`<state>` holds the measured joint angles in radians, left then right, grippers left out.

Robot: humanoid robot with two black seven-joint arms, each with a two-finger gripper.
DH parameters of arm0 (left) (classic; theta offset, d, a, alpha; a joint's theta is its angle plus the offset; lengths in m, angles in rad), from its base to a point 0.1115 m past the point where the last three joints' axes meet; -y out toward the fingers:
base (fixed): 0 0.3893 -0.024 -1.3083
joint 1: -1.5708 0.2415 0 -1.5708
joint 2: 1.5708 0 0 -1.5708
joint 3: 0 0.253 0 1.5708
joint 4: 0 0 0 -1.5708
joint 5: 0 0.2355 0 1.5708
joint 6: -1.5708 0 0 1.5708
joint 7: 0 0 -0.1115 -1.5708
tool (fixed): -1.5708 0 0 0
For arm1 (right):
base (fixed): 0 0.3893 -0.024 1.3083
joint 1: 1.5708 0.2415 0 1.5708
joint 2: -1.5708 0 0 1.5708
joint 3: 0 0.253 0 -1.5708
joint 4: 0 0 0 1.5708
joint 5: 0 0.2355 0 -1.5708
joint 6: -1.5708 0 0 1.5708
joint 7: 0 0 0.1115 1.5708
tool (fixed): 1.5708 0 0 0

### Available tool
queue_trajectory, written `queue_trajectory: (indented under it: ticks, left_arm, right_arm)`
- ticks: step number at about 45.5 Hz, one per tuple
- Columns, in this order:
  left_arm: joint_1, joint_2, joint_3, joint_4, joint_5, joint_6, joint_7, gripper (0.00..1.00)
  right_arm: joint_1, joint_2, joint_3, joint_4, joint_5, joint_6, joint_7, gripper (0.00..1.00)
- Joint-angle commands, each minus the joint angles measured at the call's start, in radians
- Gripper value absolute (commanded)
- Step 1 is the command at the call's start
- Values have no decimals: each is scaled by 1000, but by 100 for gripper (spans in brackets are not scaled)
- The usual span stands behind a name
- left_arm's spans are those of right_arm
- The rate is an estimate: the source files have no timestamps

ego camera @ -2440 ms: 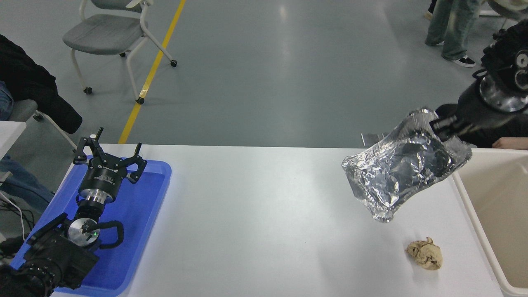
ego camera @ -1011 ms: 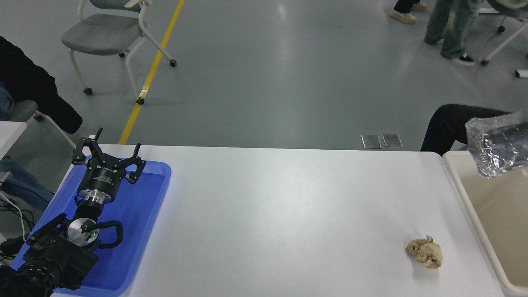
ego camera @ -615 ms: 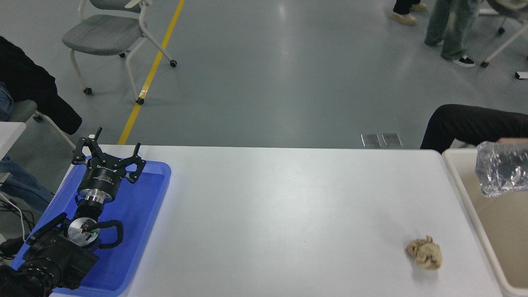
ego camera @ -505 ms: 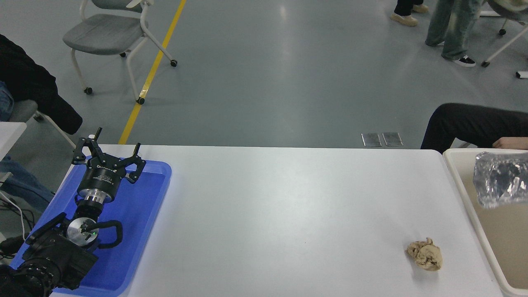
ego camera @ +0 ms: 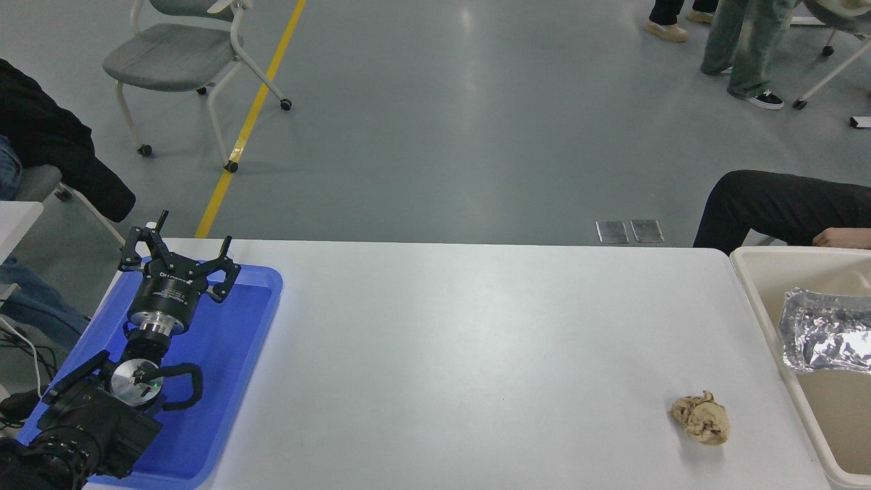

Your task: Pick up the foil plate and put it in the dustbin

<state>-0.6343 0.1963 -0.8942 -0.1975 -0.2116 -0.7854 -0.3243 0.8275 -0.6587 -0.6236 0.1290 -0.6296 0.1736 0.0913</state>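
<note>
The crinkled silver foil plate (ego camera: 827, 332) hangs over the cream-beige dustbin (ego camera: 769, 309) at the right edge, cut off by the picture's edge. My right gripper is just letting go of it. My right arm and gripper are out of view. My left gripper (ego camera: 178, 253) is parked at the lower left over the blue tray, its fingers spread open and empty.
A shallow blue tray (ego camera: 255, 320) sits at the table's left end under my left arm. A crumpled tan paper ball (ego camera: 701, 418) lies near the front right. A person's dark trouser leg (ego camera: 776, 204) and hand (ego camera: 840, 237) rest beyond the dustbin. Chairs and standing people are on the far floor.
The foil plate was carried right over the dustbin by my right gripper, and is now being released above it. My right arm has left the picture. The left arm has not moved.
</note>
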Motion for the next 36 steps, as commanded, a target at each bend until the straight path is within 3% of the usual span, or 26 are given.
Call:
queue_trajectory:
  ticks: [1,18,28,36]
  left_arm:
    - [-1,0,0,3,0,0,1,100]
    - [-1,0,1,0,0,0,2,100]
    - [-1,0,1,3,0,0,2,100]
    - [-1,0,1,0,0,0,2,100]
  right_arm:
    - [48,4,5,35,-12,4,4,100]
    - [599,-114,-203,619,-137,128,-4,100]
    - [1013,-88,-395,1010,-136,397,-2,100]
    - [1167,-10,-403,1166,-121,486,-4,100]
